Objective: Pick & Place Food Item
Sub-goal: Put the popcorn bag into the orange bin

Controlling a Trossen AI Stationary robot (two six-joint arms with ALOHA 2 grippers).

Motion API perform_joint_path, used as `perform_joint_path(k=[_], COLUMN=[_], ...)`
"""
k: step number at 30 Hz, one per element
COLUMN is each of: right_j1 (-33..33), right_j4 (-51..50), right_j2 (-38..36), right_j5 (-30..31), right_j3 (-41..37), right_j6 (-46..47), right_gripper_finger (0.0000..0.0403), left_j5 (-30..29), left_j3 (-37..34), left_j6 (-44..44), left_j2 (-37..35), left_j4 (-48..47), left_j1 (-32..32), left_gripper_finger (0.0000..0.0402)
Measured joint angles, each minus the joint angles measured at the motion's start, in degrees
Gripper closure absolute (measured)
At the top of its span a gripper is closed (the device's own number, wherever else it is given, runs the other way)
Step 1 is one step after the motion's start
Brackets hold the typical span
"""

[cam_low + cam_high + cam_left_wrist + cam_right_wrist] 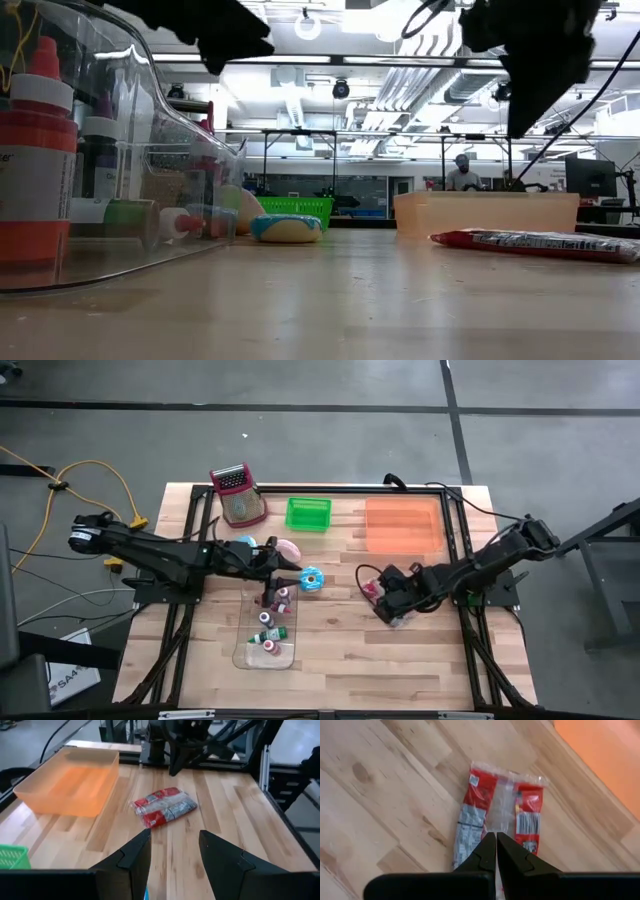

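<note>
Red-and-clear snack packet (502, 815) lies flat on wooden table (400, 650), near orange bin (404, 525). We note right gripper (496, 851) above it, fingers closed, empty. Left gripper (172, 852) half-open w/ nothing held, over clear tray (262, 650).

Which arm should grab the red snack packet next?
Right. The right gripper hangs directly above the red snack packet, fingers shut, so it must open first. The left gripper is half open and empty, farther off across the table.
</note>
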Motion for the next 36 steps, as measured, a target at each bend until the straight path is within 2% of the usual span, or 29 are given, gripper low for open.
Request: perform_joint_path(k=[9, 16, 22, 28, 36], right_j1=[5.7, 10.1, 13.6, 17.4, 21.5], right_j4=[-4.5, -6.5, -6.8, -7.2, -3.5], right_j2=[0.0, 0.0, 0.0, 0.2, 0.2], right_j5=[3.6, 5.0, 6.3, 7.2, 5.9], right_j3=[0.0, 0.0, 0.0, -0.4, -8.7], right_j6=[7.4, 12.7, 16.3, 21.8, 32.8], right_gripper_finger=[0.0400, 0.0400, 0.0400, 0.0400, 0.0400], left_j5=[0.1, 6.2, 7.6, 7.6, 7.5], left_j3=[8.4, 14.3, 16.4, 16.3, 16.3], left_j6=[4.1, 5.5, 8.0, 8.6, 8.6], left_j2=[9.0, 17.6, 24.0, 25.6, 25.7], left_j4=[-0.3, -0.1, 5.3, 6.5, 6.5], left_j1=[0.9, 3.3, 4.7, 5.0, 5.1], left_gripper_finger=[0.0242, 0.0242, 0.0242, 0.0242, 0.0242])
